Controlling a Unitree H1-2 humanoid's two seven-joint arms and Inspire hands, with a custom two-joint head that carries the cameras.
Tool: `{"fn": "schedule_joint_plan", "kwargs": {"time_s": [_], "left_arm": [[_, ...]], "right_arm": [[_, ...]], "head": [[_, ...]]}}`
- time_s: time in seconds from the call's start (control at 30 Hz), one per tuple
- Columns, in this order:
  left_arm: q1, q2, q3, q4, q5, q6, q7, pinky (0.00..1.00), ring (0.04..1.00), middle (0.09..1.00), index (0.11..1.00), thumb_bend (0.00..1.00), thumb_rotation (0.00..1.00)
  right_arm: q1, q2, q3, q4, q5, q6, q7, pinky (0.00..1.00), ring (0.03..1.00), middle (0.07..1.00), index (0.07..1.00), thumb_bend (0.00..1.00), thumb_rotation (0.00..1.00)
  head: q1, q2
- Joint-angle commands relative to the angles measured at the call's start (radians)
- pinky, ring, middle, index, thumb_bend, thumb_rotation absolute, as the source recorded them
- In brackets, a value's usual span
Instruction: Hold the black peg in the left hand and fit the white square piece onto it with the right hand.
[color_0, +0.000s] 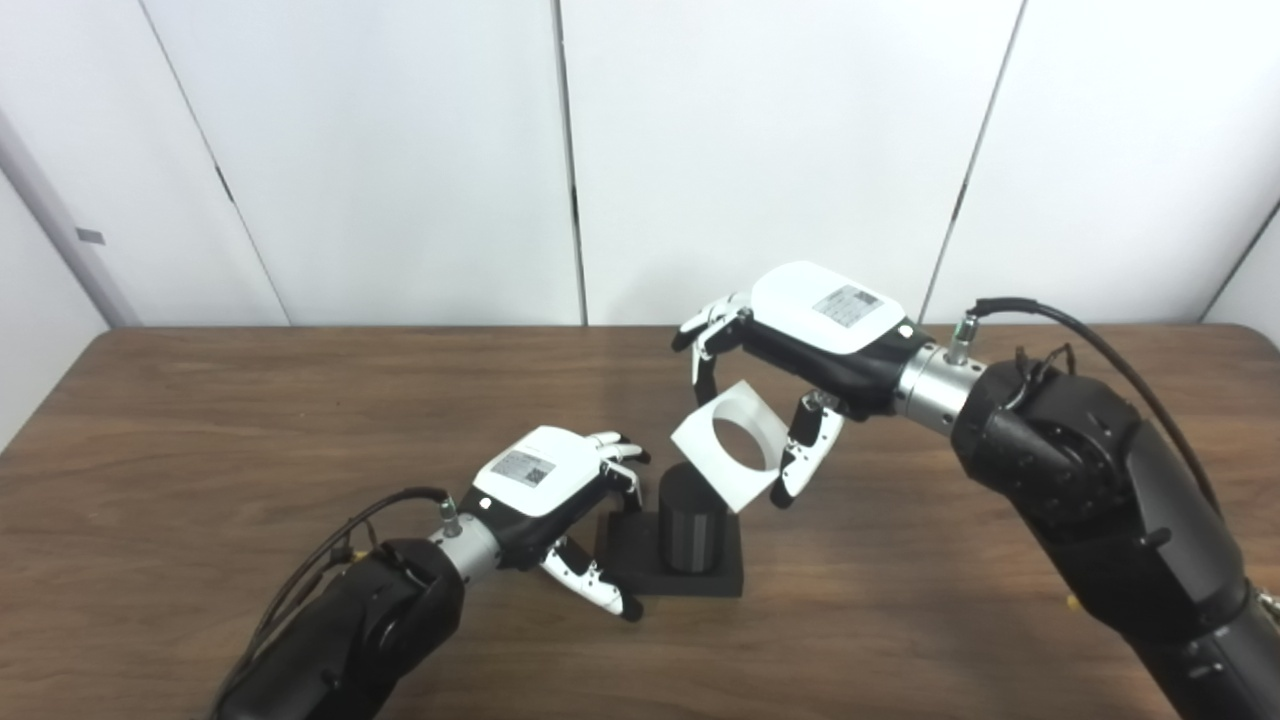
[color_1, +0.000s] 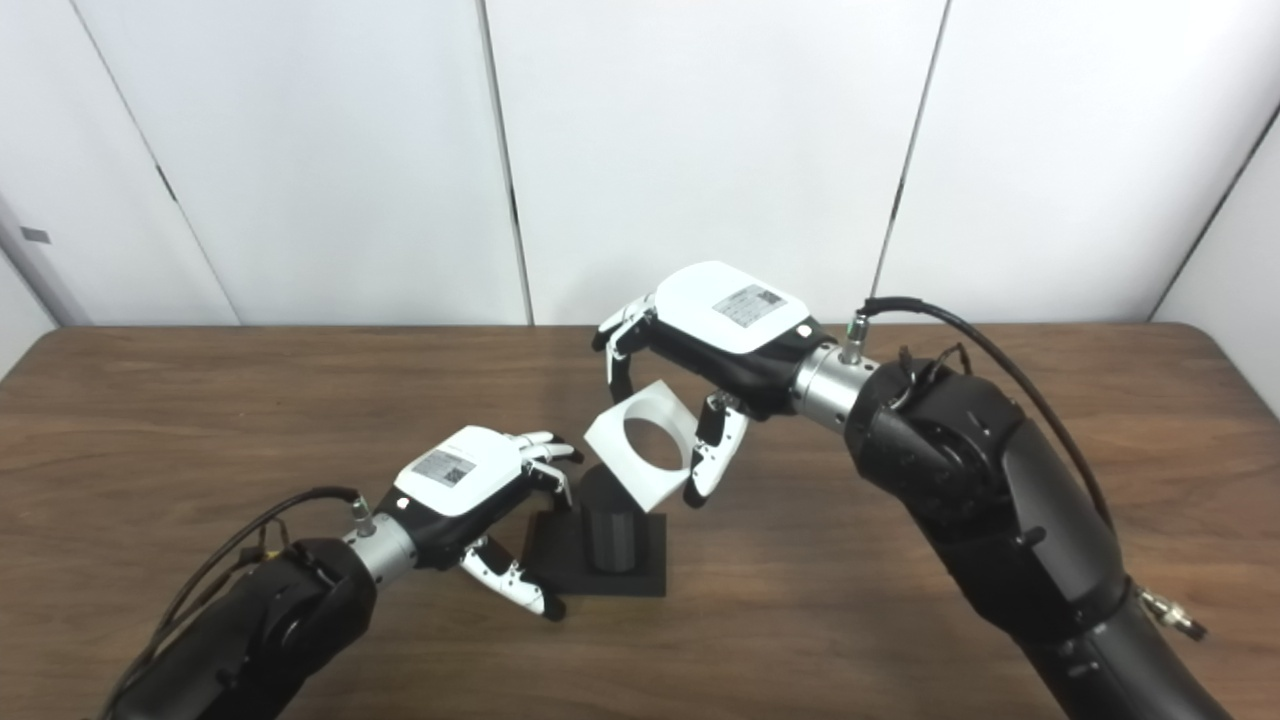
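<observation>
Right robot hand (color_0: 790, 360) closed on the white square piece (color_0: 730, 445), fingers on its far upper edge and thumb on its near right edge, so that the round hole stays free. Piece held tilted in the air, lower corner just above the top of the black peg (color_0: 692, 518), hole not yet around it. Tilt probably to be taken out before lowering, otherwise danger of jamming on the peg top. Left robot hand (color_0: 560, 490) low on the counter (color_0: 200, 420), curled at the left side of the black base (color_0: 672, 578) under the peg, fingers at the far edge and thumb toward the near corner; apparently bracing the base against sliding, but real contact not possible to confirm here. Peg upright toward the right side of the base.

In the right eye view, same arrangement from a little to the side. White square piece (color_1: 645, 448) in the right robot hand (color_1: 700, 340), gripped at two edges, overlapping the peg (color_1: 612, 522) top. Left robot hand (color_1: 480, 490) partly closed beside the base (color_1: 600, 580), touching or only very near: cannot tell. Wooden counter (color_1: 150, 420) otherwise bare around the work.
</observation>
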Motion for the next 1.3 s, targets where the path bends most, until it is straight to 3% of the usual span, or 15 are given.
{"fn": "schedule_joint_plan", "kwargs": {"time_s": [0.0, 0.5, 0.8, 1.27], "left_arm": [[0.026, -0.008, -0.053, 0.028, 0.060, 0.011, -0.078, 0.84, 0.919, 0.889, 0.488, 0.52, 0.08], [0.026, -0.010, -0.057, 0.023, 0.057, 0.023, -0.079, 0.85, 0.926, 0.895, 0.488, 0.52, 0.08], [0.027, -0.011, -0.058, 0.023, 0.050, 0.022, -0.080, 0.84, 0.927, 0.891, 0.488, 0.52, 0.08], [0.032, -0.015, -0.066, 0.022, 0.060, 0.025, -0.074, 0.85, 0.916, 0.886, 0.488, 0.52, 0.08]], "right_arm": [[-0.043, 0.004, -0.006, -0.021, 0.004, -0.004, -0.001, 0.75, 0.828, 0.796, 0.479, 0.52, 0.14], [-0.030, 0.020, 0.015, -0.012, 0.004, -0.013, 0.025, 0.79, 0.831, 0.798, 0.479, 0.52, 0.14], [-0.009, 0.024, 0.027, 0.007, 0.008, -0.036, 0.002, 0.79, 0.818, 0.790, 0.478, 0.52, 0.14], [-0.004, 0.048, 0.023, 0.023, 0.011, -0.010, 0.005, 0.79, 0.824, 0.798, 0.479, 0.52, 0.14]], "head": [[0.001, 0.001], [0.007, 0.006], [0.008, 0.006], [0.010, 0.003]]}}
